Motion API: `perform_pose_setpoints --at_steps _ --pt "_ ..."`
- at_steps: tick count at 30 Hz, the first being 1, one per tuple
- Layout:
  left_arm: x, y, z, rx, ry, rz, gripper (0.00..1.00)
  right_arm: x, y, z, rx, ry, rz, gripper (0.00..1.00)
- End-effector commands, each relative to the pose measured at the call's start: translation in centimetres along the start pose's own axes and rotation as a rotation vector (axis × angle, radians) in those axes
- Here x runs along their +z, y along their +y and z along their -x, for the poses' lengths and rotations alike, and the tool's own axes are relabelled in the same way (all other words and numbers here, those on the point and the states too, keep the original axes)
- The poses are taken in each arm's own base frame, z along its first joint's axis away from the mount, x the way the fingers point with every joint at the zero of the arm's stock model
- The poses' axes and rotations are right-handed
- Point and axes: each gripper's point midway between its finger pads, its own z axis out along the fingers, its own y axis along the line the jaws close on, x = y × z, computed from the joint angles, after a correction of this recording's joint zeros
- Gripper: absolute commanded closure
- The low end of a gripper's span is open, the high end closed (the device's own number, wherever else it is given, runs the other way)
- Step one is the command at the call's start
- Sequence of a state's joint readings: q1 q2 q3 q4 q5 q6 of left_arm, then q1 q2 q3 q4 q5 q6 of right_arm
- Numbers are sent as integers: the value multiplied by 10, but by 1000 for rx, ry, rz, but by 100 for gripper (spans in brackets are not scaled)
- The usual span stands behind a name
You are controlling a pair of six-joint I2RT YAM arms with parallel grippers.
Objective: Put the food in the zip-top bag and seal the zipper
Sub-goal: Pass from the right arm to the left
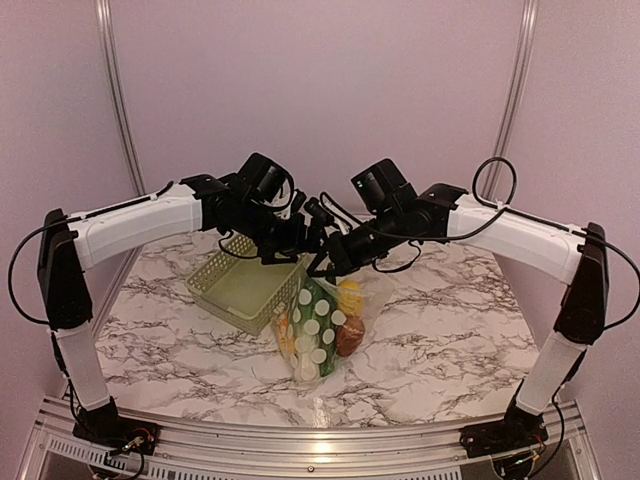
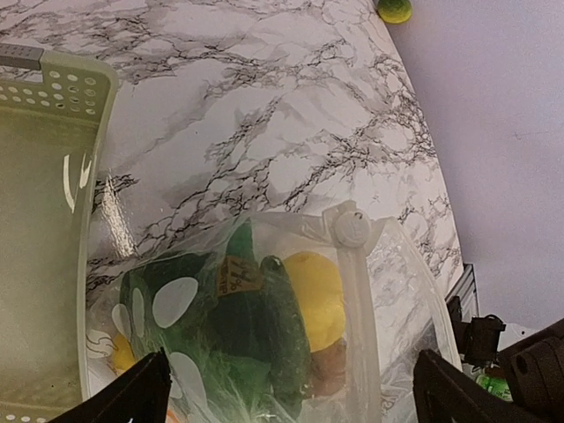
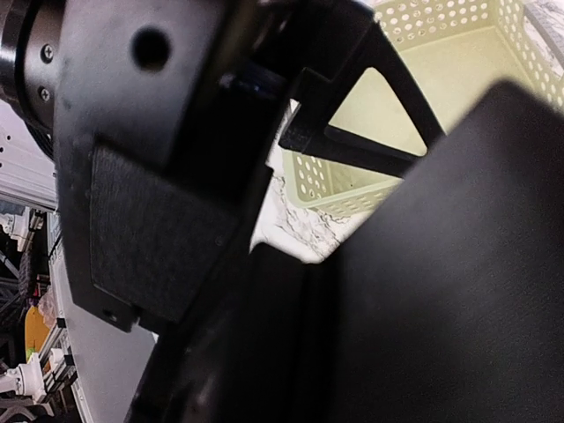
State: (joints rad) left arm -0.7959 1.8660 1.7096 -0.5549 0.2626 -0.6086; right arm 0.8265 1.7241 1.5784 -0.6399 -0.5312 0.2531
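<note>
Marble table (image 1: 450,330), lilac walls (image 1: 320,80): I see my left gripper (image 2: 291,388) spread wide and my right gripper (image 1: 322,262) closed tight, both above the mid-table zip-top bag (image 1: 315,330).

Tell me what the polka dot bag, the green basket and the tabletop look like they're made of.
Bag: thin clear soft plastic, glossy; it creases and the food shows through. Basket: pale green moulded plastic, smooth, with rows of holes. Tabletop: white marble pattern with slight sheen, possibly printed film rather than stone.

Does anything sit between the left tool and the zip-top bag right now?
Nothing visible does. The open left tool hangs directly over the zip-top bag; the basket stands beside the bag, not between.
</note>
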Motion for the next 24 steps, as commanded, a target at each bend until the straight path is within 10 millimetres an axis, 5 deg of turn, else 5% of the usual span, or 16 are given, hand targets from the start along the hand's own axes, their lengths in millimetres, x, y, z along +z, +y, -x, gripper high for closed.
perform_pose_setpoints --at_steps 1,13,17,21,24 --pt "25 -15 -58 7 223 -94 3 -12 18 38 -117 -162 20 100" --pt "35 -29 -56 22 249 -197 67 -18 19 35 -118 -153 2 99" --pt "29 -34 -45 33 212 -224 73 -40 19 37 -102 -149 -10 86" --pt "20 -39 -35 50 170 -252 76 -85 -19 44 6 -225 -85 73" --pt "17 -39 -35 50 159 -269 76 -114 -70 40 91 -272 -263 64"
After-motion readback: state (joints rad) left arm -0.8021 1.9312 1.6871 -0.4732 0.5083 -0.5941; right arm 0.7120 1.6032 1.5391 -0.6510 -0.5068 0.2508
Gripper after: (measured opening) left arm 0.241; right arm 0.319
